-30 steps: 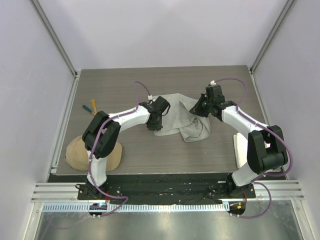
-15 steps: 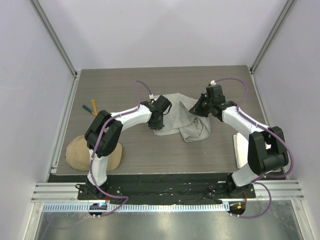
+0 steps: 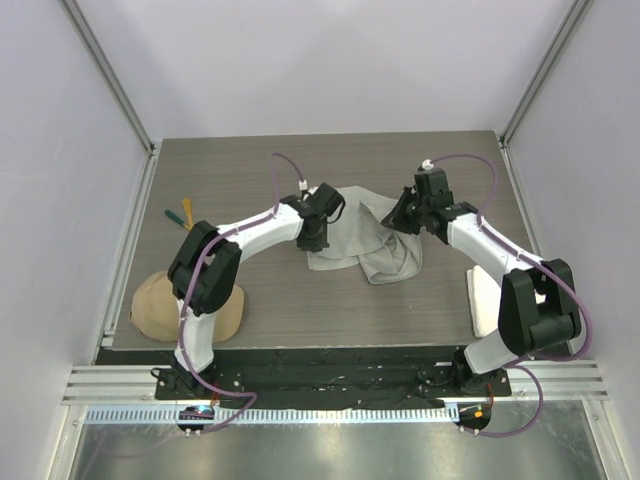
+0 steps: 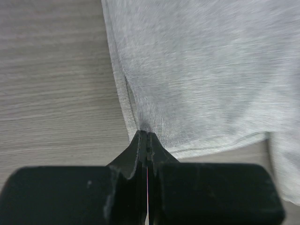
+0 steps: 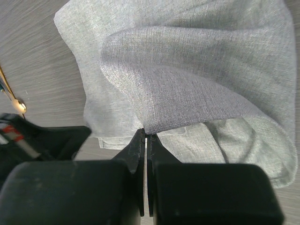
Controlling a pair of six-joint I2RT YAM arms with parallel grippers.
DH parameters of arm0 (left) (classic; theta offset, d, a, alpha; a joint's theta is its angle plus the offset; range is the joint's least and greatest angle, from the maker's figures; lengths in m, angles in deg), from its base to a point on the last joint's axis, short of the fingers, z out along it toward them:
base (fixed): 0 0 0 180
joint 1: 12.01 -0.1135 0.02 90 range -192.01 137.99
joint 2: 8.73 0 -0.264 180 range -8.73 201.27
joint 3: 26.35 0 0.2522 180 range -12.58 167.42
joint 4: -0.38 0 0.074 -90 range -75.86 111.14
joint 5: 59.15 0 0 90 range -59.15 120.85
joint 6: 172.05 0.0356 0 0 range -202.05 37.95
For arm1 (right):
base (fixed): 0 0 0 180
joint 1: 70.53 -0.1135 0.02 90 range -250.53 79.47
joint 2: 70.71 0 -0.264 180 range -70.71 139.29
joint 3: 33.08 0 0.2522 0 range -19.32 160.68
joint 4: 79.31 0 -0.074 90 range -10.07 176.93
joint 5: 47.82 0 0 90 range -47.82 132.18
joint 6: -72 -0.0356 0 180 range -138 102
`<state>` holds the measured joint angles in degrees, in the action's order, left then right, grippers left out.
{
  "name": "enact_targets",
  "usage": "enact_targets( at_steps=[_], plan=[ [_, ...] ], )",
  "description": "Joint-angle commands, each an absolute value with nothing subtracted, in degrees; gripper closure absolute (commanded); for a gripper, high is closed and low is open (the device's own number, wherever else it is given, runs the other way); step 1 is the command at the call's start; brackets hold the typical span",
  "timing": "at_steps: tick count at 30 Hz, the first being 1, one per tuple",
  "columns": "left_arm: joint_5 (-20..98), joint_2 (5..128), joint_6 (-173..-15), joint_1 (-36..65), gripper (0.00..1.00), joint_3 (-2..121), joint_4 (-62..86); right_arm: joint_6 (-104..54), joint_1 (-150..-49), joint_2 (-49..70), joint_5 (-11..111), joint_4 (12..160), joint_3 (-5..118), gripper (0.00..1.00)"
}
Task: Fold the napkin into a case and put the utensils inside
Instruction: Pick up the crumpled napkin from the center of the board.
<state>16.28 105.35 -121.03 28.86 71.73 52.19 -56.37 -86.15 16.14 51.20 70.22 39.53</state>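
Left pincer (image 4: 146, 137): jaws were together, clamped on the left edge of the napkin (image 4: 201, 70), with the cloth puckered at the tips and lying flat on the table (image 4: 51, 84) beyond them.

Right pincer (image 5: 146, 133): jaws were together, pinching a raised fold at the napkin's right side. The fold arched over the layer beneath.

Napkin: light grey and thin, it lay rumpled at mid-table between the two arms. It was partly doubled over itself and not shaped into a case.

Utensils (image 3: 180, 213): an orange-yellow handle and a dark teal handle lay side by side near the table's left edge, well apart from the napkin. A shiny spoon (image 5: 19, 106) showed small at the left of the right wrist view.

Cap (image 3: 185, 305): tan, it sat at the near left corner.

Towel (image 3: 483, 300): white, it lay at the near right edge, partly under the right arm.
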Motion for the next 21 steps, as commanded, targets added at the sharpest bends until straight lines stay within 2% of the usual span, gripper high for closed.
enact_targets(
  at_steps=[1,5,13,21],
  plan=[
    [15.6,96.5,-118.3,28.9,1.00,79.2,55.4,-51.9,-85.5,10.5,47.1,66.4,44.8,0.99],
    [15.2,88.8,-117.7,28.5,1.00,79.1,54.7,-49.5,-84.6,4.5,42.6,61.4,47.7,0.99],
    [14.0,63.5,-114.9,28.2,1.00,77.1,48.7,-46.3,-84.3,-15.6,37.4,50.1,56.2,0.99],
    [21.6,46.2,-114.1,28.2,1.00,80.6,48.1,-43.6,-84.3,-32.0,41.7,42.9,65.7,0.99]
  ],
)
